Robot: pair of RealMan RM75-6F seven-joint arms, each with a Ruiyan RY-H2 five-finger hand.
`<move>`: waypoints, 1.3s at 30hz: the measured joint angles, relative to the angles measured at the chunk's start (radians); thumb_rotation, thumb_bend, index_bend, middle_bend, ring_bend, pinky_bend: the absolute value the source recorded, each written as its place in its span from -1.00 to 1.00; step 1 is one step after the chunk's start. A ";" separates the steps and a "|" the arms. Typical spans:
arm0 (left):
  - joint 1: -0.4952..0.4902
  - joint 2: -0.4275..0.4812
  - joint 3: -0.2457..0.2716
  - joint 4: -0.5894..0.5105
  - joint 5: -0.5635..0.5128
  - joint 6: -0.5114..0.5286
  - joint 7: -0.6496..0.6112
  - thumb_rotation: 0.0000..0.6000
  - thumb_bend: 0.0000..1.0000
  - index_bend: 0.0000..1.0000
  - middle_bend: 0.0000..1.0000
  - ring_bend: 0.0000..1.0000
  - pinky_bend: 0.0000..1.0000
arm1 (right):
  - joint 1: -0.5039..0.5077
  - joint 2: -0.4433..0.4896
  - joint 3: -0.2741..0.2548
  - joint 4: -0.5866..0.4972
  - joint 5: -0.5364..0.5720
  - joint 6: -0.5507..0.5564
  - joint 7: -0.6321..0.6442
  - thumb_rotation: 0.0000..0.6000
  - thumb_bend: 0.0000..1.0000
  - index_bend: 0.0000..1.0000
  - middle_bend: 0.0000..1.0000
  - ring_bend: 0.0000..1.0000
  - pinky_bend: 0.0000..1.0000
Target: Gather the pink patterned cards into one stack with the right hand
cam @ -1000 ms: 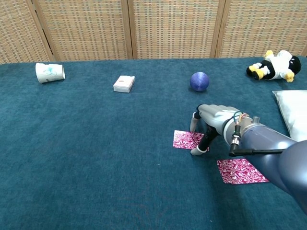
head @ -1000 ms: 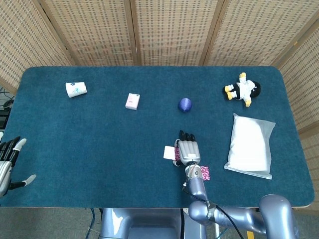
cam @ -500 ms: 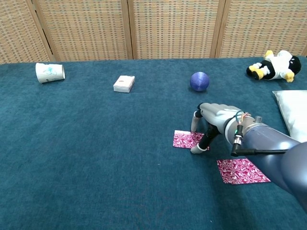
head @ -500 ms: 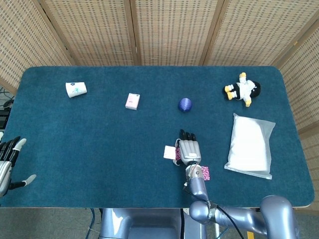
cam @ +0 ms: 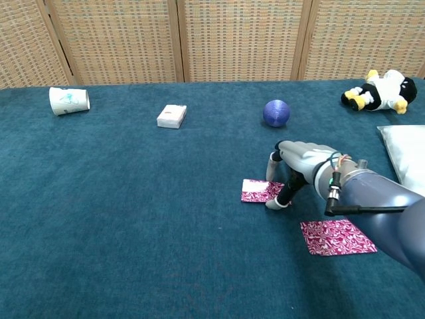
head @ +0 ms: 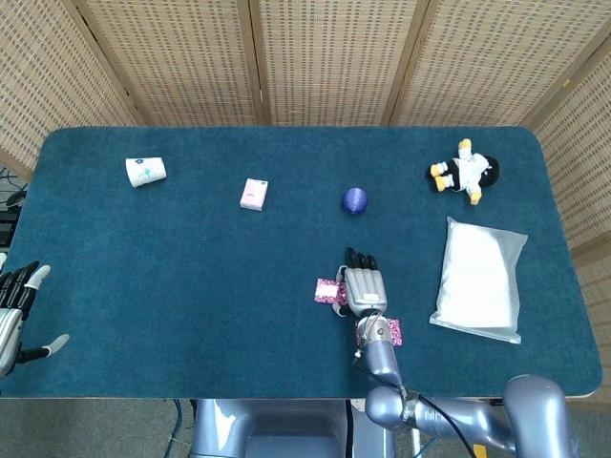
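Two pink cards lie apart on the table [cam: 133, 219]: the right robot hand [cam: 287, 174] pinches one card [cam: 261, 191] (edge lifted), which likely next goes onto the other card [cam: 337, 237].

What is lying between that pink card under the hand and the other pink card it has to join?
Nothing visible: only bare blue cloth separates the card that the right hand touches from the second card nearer the robot.
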 measured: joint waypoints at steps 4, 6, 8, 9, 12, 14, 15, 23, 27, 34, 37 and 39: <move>0.000 0.000 0.000 0.000 0.000 0.000 0.000 1.00 -1.00 -1.00 -1.00 -1.00 -1.00 | -0.002 0.004 -0.001 -0.009 -0.004 0.001 0.001 1.00 -0.38 0.16 -1.00 -1.00 -0.93; 0.000 0.000 0.000 0.000 -0.001 0.000 0.001 1.00 -1.00 -1.00 -1.00 -1.00 -1.00 | -0.004 0.010 -0.002 -0.019 -0.008 0.002 0.001 1.00 -0.38 0.16 -1.00 -1.00 -0.93; 0.000 0.000 0.000 0.000 0.000 0.000 0.001 1.00 -1.00 -1.00 -1.00 -1.00 -1.00 | -0.006 0.016 -0.003 -0.031 -0.014 0.004 0.003 1.00 -0.38 0.16 -1.00 -1.00 -0.93; 0.000 0.000 0.000 0.000 0.000 0.000 0.001 1.00 -1.00 -1.00 -1.00 -1.00 -1.00 | -0.007 0.019 -0.004 -0.036 -0.017 0.005 0.003 1.00 -0.38 0.16 -1.00 -1.00 -0.93; 0.000 0.000 0.000 0.000 0.000 0.000 0.002 1.00 -1.00 -1.00 -1.00 -1.00 -1.00 | -0.011 0.031 -0.010 -0.057 -0.027 0.008 0.004 1.00 -0.38 0.16 -1.00 -1.00 -0.93; 0.000 0.000 0.000 -0.001 0.000 0.000 0.002 1.00 -1.00 -1.00 -1.00 -1.00 -1.00 | -0.015 0.040 -0.014 -0.074 -0.033 0.009 0.006 1.00 -0.38 0.16 -1.00 -1.00 -0.93; 0.000 0.000 0.000 -0.001 0.000 0.000 0.002 1.00 -1.00 -1.00 -1.00 -1.00 -1.00 | -0.017 0.045 -0.015 -0.083 -0.036 0.009 0.008 1.00 -0.38 0.16 -1.00 -1.00 -0.93; 0.000 0.001 0.001 -0.001 0.000 0.000 0.002 1.00 -1.00 -1.00 -1.00 -1.00 -1.00 | -0.047 0.110 -0.062 -0.170 -0.092 0.025 0.017 1.00 -0.38 0.16 -1.00 -1.00 -0.93; 0.000 0.001 0.001 -0.001 0.000 -0.001 0.002 1.00 -1.00 -1.00 -1.00 -1.00 -1.00 | -0.072 0.144 -0.101 -0.212 -0.142 0.038 0.031 1.00 -0.38 0.16 -1.00 -1.00 -0.93; 0.000 0.001 0.001 -0.002 0.001 0.000 0.003 1.00 -1.00 -1.00 -1.00 -1.00 -1.00 | -0.117 0.201 -0.183 -0.273 -0.235 0.059 0.055 1.00 -0.38 0.16 -1.00 -1.00 -0.93; 0.001 0.000 0.000 -0.003 -0.001 0.001 0.006 1.00 -1.00 -1.00 -1.00 -1.00 -1.00 | -0.143 0.228 -0.228 -0.291 -0.292 0.064 0.077 1.00 -0.38 0.16 -1.00 -1.00 -0.93; 0.001 -0.001 0.000 -0.003 -0.002 0.001 0.008 1.00 -1.00 -1.00 -1.00 -1.00 -1.00 | -0.163 0.245 -0.259 -0.296 -0.336 0.067 0.097 1.00 -0.38 0.16 -1.00 -1.00 -0.93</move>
